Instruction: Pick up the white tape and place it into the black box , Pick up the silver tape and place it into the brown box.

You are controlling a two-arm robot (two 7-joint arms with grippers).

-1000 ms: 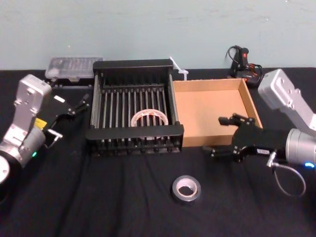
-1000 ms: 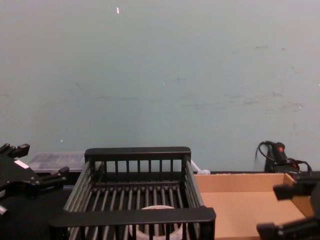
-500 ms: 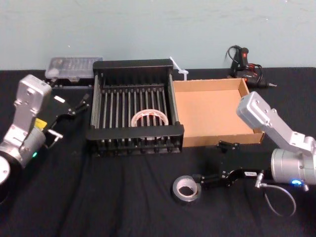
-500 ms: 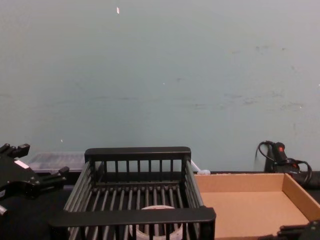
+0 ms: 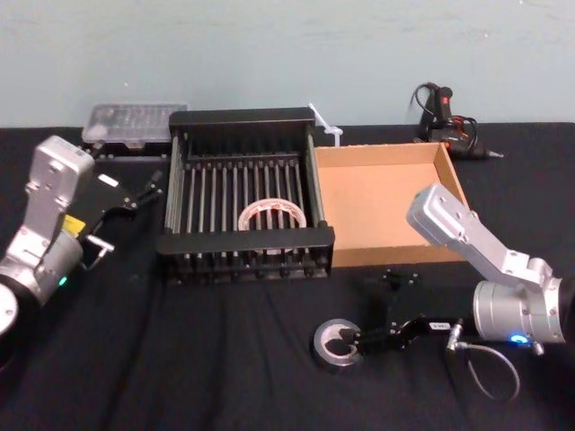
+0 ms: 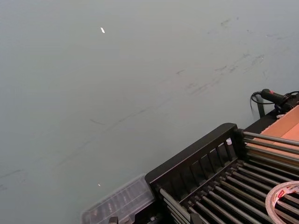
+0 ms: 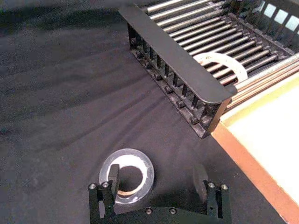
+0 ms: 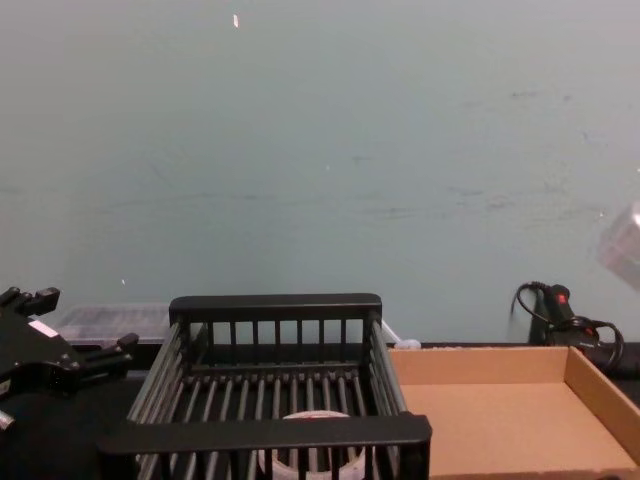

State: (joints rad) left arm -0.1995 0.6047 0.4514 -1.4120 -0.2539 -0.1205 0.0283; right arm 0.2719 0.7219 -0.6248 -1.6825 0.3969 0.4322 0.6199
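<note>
Pinching in mind, we are holding our right gripper (image 7: pixel 157 176) spread above the silver tape (image 7: pixel 140 158) before the brown box (image 5: pixel 377 202), left gripper (image 5: pixel 139 190) idling by the black box (image 5: pixel 243 117).

Silver-grey arm links (image 5: pixel 467 235), black jaws with screw heads, looped grey cable (image 5: pixel 469 373), perhaps a yellow label (image 5: pixel 71 224).

A black cloth (image 5: pixel 180 359) covers the table, lying in soft creases, and behind it stands a pale teal wall (image 5: pixel 287 45), scuffed in places. Taking the head view as a clock face, a clear plastic case (image 5: pixel 135 124) lies at 10 o'clock by the wall. A small white plastic piece (image 5: pixel 325 126) is at 12, and a black tool (image 5: pixel 438 109) with red parts and a cable is at 2.
</note>
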